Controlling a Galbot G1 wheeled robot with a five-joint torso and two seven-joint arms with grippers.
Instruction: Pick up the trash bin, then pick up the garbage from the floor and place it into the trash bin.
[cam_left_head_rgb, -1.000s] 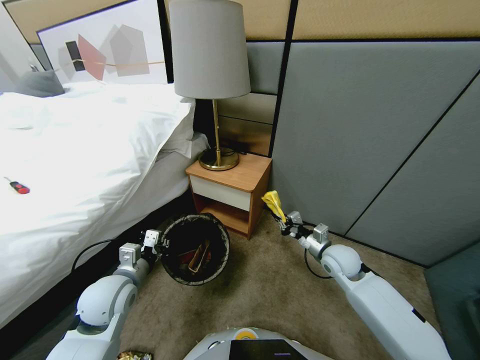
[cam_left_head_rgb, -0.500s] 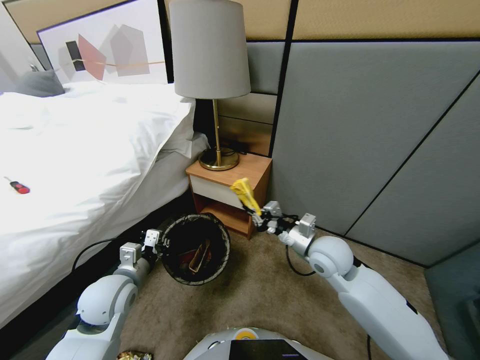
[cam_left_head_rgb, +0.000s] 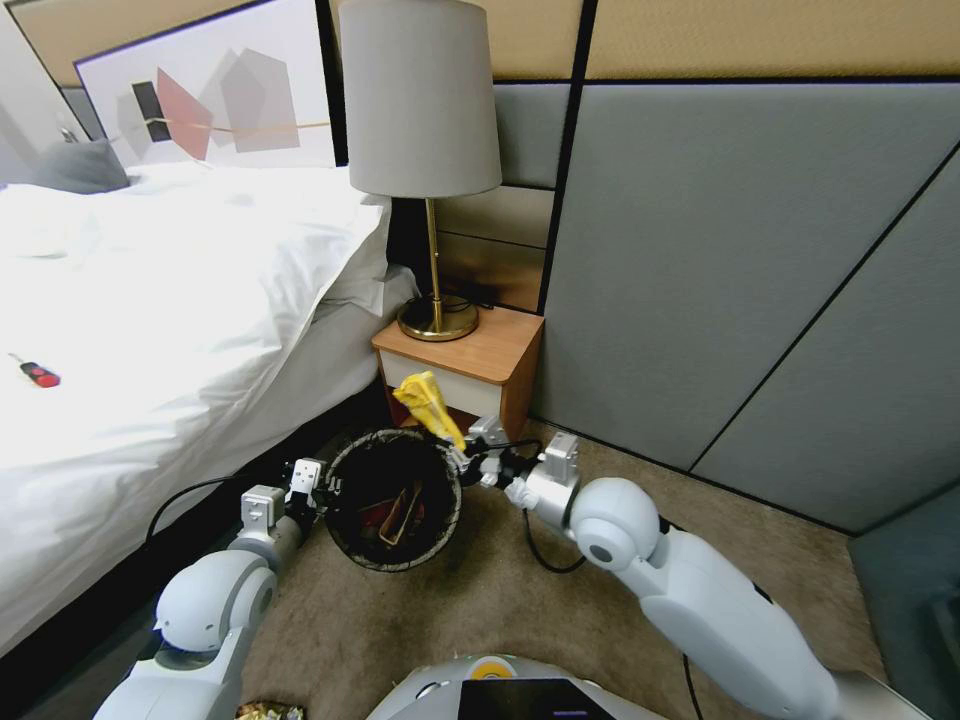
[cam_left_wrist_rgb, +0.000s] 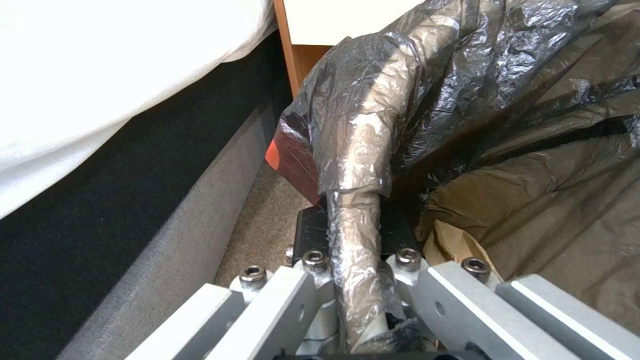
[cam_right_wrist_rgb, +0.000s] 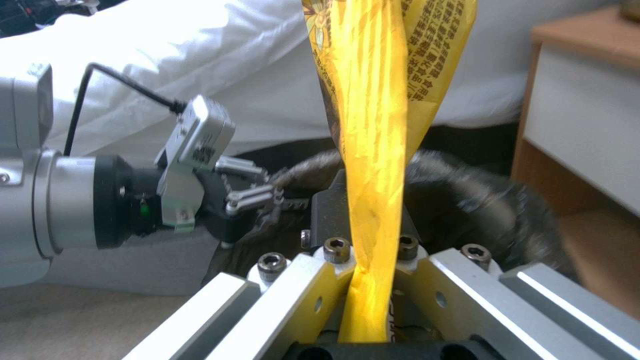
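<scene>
The bed (cam_left_head_rgb: 150, 300) occupies the left side of the head view, with the floor (cam_left_head_rgb: 520, 610) in front of it. The left gripper (cam_left_head_rgb: 322, 487) is clamped on the near-left rim of the trash bin (cam_left_head_rgb: 392, 497), its position unchanged from the earlier frames; the left wrist view shows its fingers (cam_left_wrist_rgb: 313, 235) closed on the bag-covered rim (cam_left_wrist_rgb: 357, 165). The bin sits beside the bed, in front of the nightstand (cam_left_head_rgb: 462, 385), a tan paper bag (cam_left_head_rgb: 400, 512) lying inside it. The right gripper (cam_left_head_rgb: 462, 456) has travelled left from beside the nightstand and is now at the bin's far-right rim. Its jaws are closed on the yellow snack wrapper (cam_left_head_rgb: 428, 403), which stands upward over the bin's back edge. The right wrist view shows the wrapper (cam_right_wrist_rgb: 377, 165) pinched between the fingers (cam_right_wrist_rgb: 330, 225), the left gripper (cam_right_wrist_rgb: 257, 197) beyond
</scene>
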